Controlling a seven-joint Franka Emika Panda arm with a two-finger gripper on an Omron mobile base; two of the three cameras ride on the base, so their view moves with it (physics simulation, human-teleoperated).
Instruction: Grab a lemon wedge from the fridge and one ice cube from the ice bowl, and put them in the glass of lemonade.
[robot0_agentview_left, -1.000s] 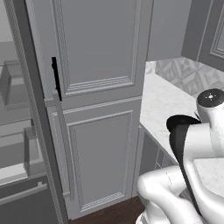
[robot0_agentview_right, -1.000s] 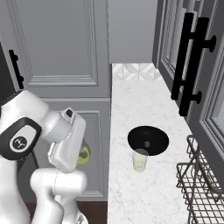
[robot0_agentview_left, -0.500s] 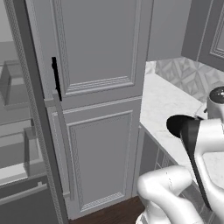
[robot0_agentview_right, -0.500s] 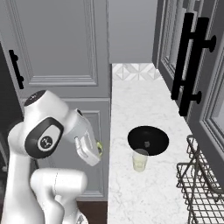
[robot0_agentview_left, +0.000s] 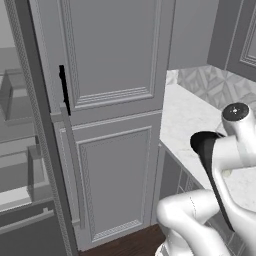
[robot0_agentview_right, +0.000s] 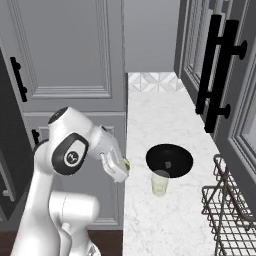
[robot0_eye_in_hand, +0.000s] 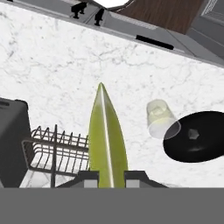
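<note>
My gripper (robot0_agentview_right: 123, 169) is shut on the lemon wedge (robot0_agentview_right: 127, 164), a thin yellow-green sliver, at the counter's left edge. In the hand view the lemon wedge (robot0_eye_in_hand: 107, 138) stands up between my two fingertips (robot0_eye_in_hand: 90, 176). The glass of lemonade (robot0_agentview_right: 160, 183) stands upright on the marble, to the right of my hand. Just behind it is the black ice bowl (robot0_agentview_right: 169, 160), with one small cube shape in its middle. The hand view shows the glass (robot0_eye_in_hand: 162, 118) beside the bowl (robot0_eye_in_hand: 197, 136). The fridge (robot0_agentview_left: 22, 150) stands open at the far left, its shelves showing.
A wire dish rack (robot0_agentview_right: 232, 212) sits at the counter's right front, and the rack (robot0_eye_in_hand: 57, 146) is beside a dark box (robot0_eye_in_hand: 12, 140) in the hand view. Grey panelled cabinets with a black handle (robot0_agentview_left: 62, 90) stand between fridge and counter (robot0_agentview_right: 150, 120). Black-handled upper cabinets (robot0_agentview_right: 215, 70) hang at right.
The arm has swung to the right, from in front of the lower cabinet to the counter's edge, carrying the lemon wedge closer to the glass and bowl.
</note>
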